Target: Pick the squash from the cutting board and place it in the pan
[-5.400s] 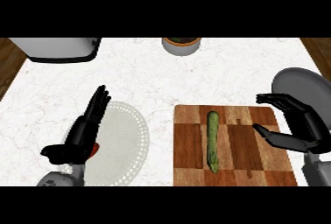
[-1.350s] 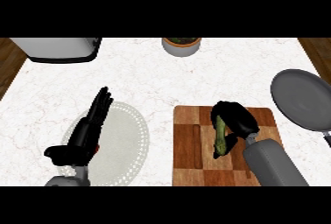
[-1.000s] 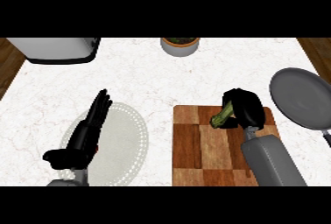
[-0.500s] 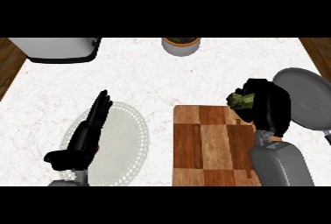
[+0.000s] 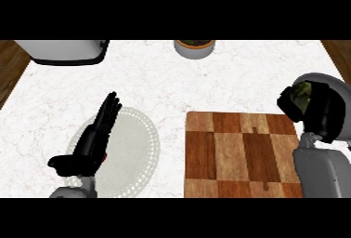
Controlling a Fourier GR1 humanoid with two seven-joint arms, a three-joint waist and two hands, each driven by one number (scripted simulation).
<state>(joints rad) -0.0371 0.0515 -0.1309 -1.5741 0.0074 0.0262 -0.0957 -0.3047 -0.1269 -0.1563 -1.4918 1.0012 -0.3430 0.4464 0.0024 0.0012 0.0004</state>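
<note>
Right hand [image 5: 322, 114] curls its fingers in a grasp; left hand [image 5: 91, 142] rests, fingers straight.

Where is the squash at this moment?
In the head view the squash is at the far right, held in the right hand over the pan, just beyond the upper right corner of the cutting board.

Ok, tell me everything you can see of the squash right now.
The squash is a green, slightly yellowish vegetable, mostly hidden: only a part shows. The right hand is curled round it and holds it off the cutting board, over the grey pan at the counter's right edge. Whether it touches the pan cannot be told.
</note>
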